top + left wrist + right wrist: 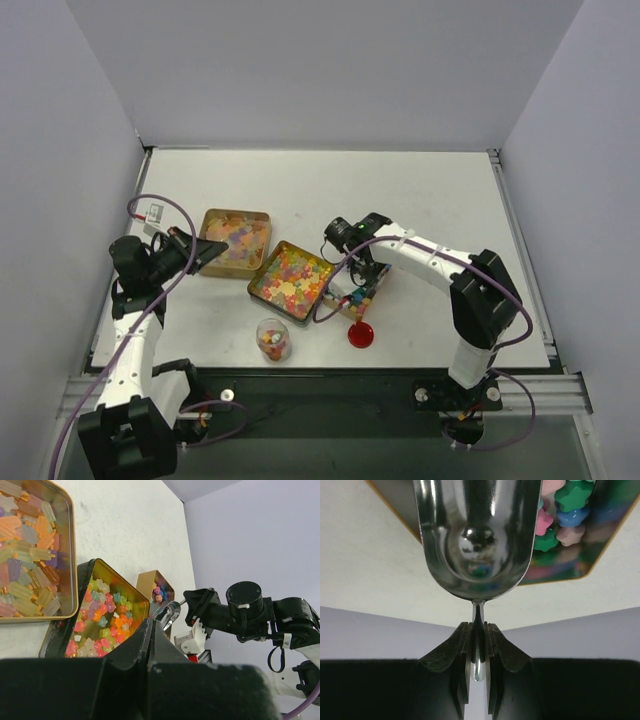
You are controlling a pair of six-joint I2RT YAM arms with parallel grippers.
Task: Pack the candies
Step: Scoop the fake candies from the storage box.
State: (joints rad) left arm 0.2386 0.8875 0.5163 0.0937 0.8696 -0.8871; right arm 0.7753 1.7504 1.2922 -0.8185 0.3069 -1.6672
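Right, widest first: the white surface spreads out well beyond both sets of jaws.

My left arm reaches in from its side, and my left jaws are clenched, tip pressed to tip. My right arm bends across toward the middle, and my right jaws are clamped on a thin metal handle.

The big tin lies just to the right of my left jaws. From above, the tips sit at its near edge, though I cannot tell if they touch it. The middle tin lies straight ahead of the left jaws, set at an angle, just beside the big one. The small tin sits under my right jaws, up against the right side of the middle tin.

A clear jar stands upright on the near side of the middle tin, between my two sets of jaws.

The scoop is what my right jaws are gripping. Its shiny bowl points straight out ahead of them, over the rim of the small tin.

A flat red lid lies on the surface just nearer than the right jaws.

Smallest of all are the candies. Pale long ones fill the big tin, bright stars fill the middle and small tins, and a few sit in the bottom of the jar.
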